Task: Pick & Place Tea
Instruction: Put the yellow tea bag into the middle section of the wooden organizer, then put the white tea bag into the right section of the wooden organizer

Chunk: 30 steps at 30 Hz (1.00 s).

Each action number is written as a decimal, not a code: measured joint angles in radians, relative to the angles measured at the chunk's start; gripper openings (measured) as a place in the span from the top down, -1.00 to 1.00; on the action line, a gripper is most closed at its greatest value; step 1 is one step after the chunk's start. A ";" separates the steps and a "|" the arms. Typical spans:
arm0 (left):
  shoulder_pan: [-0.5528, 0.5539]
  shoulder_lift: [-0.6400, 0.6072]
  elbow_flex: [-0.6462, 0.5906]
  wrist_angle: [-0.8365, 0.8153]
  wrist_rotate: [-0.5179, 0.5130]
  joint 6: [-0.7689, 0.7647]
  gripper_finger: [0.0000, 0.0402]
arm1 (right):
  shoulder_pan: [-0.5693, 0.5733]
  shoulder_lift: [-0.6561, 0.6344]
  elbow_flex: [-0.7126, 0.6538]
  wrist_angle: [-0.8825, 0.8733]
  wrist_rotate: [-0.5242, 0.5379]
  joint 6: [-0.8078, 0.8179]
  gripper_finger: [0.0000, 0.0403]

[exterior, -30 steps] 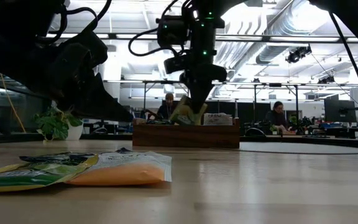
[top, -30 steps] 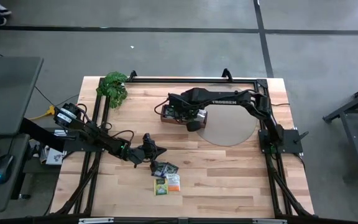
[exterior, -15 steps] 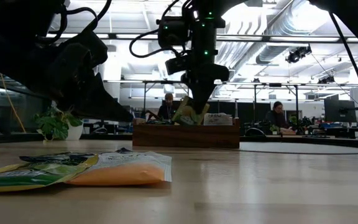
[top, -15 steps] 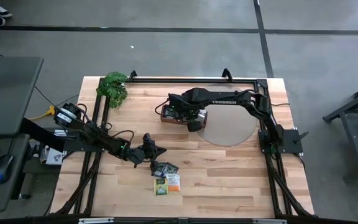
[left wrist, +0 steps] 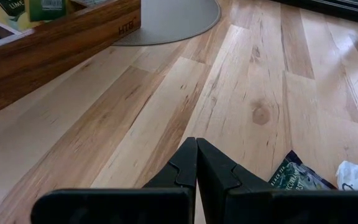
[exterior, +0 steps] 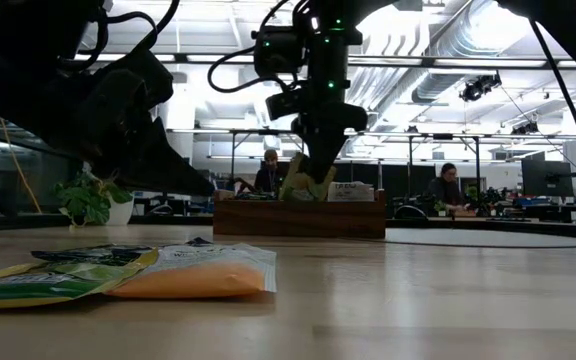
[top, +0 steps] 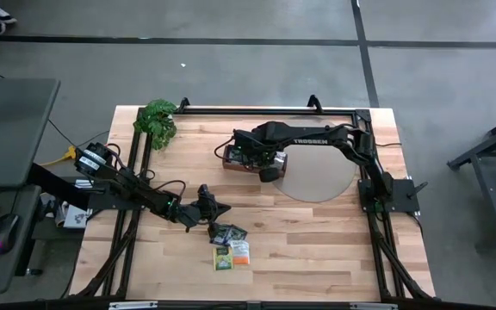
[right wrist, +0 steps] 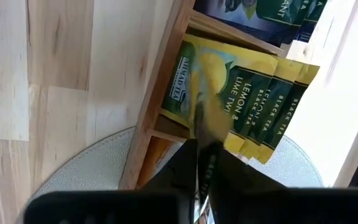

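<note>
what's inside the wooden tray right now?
The tray holds yellow-green lemon tea sachets standing in one compartment and dark sachets in the next. The right gripper sits over them, hiding the compartment floor and whatever lies below.

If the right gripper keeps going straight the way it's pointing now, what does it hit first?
The right gripper points down into the wooden tray, its tips at the yellow-green lemon tea sachets standing in one compartment. It would most likely meet the nearest of those sachets first, though whether it already touches one is unclear.
</note>
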State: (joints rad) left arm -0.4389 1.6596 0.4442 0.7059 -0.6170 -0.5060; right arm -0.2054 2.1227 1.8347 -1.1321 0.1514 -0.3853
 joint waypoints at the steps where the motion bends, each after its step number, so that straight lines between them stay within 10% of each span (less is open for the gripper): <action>1: 0.000 0.000 0.000 0.000 0.000 0.000 0.99 | 0.000 0.000 0.000 0.001 0.001 0.005 0.87; 30: 0.000 0.000 0.000 -0.007 0.000 0.000 0.99 | 0.000 -0.002 0.003 0.018 0.184 0.070 0.41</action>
State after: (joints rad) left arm -0.4388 1.6596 0.4442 0.6991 -0.6167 -0.5060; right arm -0.2050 2.1212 1.8374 -1.1143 0.3355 -0.3157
